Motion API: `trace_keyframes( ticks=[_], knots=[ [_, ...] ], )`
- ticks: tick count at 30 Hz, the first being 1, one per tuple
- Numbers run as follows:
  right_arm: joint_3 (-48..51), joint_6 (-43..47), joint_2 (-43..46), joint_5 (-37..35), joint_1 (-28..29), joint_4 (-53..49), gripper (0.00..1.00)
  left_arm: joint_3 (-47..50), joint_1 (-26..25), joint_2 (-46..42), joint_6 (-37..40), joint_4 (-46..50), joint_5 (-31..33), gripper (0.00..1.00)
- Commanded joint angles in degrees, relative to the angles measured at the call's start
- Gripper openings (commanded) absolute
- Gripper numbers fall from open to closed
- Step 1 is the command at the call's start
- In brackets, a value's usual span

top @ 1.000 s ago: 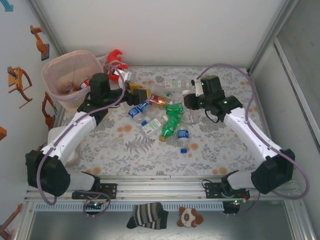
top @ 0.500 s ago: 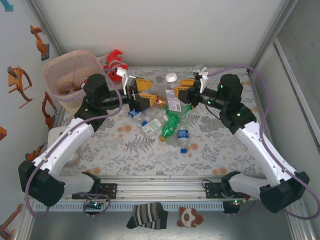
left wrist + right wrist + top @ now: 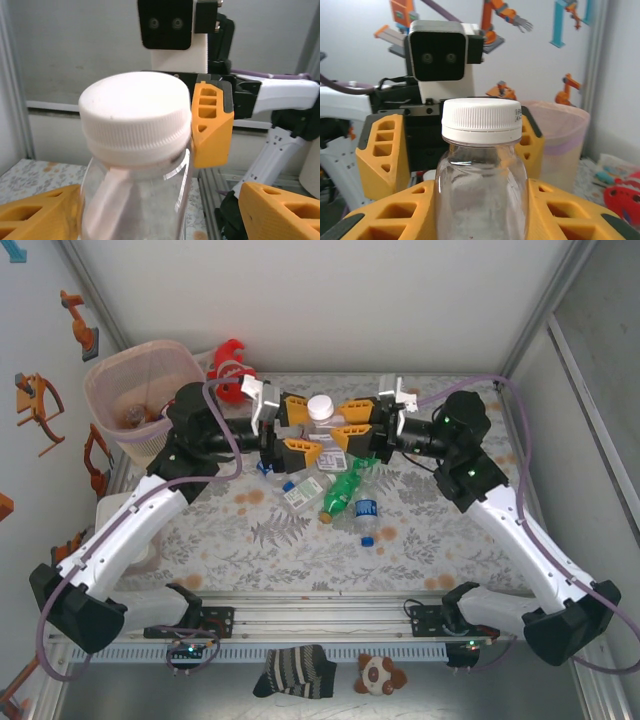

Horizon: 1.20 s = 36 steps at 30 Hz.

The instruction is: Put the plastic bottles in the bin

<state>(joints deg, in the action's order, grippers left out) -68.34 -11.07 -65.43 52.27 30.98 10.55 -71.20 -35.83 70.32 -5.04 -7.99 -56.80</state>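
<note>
Bottle (image 3: 320, 408), toward 12 o'clock on the table (image 3: 420, 540), is pinched in the right claw (image 3: 340, 423). Left claw (image 3: 309, 428) stands wide around it, maybe touching.

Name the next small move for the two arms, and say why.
Probably close the left fingers on the white-capped bottle. The right fingers grip it in mid-air, the left ones stand open on either side of it, and the bin sits on the left arm's side.

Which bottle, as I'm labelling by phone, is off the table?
Above the middle of the floral table, in the right pincer, hangs a clear plastic bottle with a white cap. Unlike the green plastic bottle and blue-labelled clear bottle lying below, it is lifted.
</note>
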Motion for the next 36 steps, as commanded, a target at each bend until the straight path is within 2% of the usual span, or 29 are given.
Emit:
trace_keyframes(
  ticks=[1,13,22,25,31,36],
  knots=[
    [-3.43,0.11,1.41,3.75,0.82,3.55,0.20,-2.34,-0.99,-0.19,3.45,2.34,-4.20,0.75],
    [-4.78,1.16,2.05,6.16,2.58,2.49,0.19,-3.07,-1.41,-1.33,6.57,5.80,-4.31,0.53],
    [-5.88,5.14,2.61,3.64,3.65,-3.57,0.20,-3.24,-1.43,-1.68,7.14,5.90,-3.32,0.40],
    [-5.67,5.98,3.26,2.22,3.73,-5.12,0.27,-3.16,-1.38,-2.03,7.95,6.37,-2.17,0.37],
    [-6.41,9.19,4.57,-4.13,3.73,-11.62,0.54,-4.40,-1.34,-2.56,12.34,11.96,1.20,0.36],
    [-5.02,11.03,7.18,-9.29,3.73,-13.48,0.59,-7.11,-0.95,-3.16,18.24,21.03,7.72,0.36]
  ],
)
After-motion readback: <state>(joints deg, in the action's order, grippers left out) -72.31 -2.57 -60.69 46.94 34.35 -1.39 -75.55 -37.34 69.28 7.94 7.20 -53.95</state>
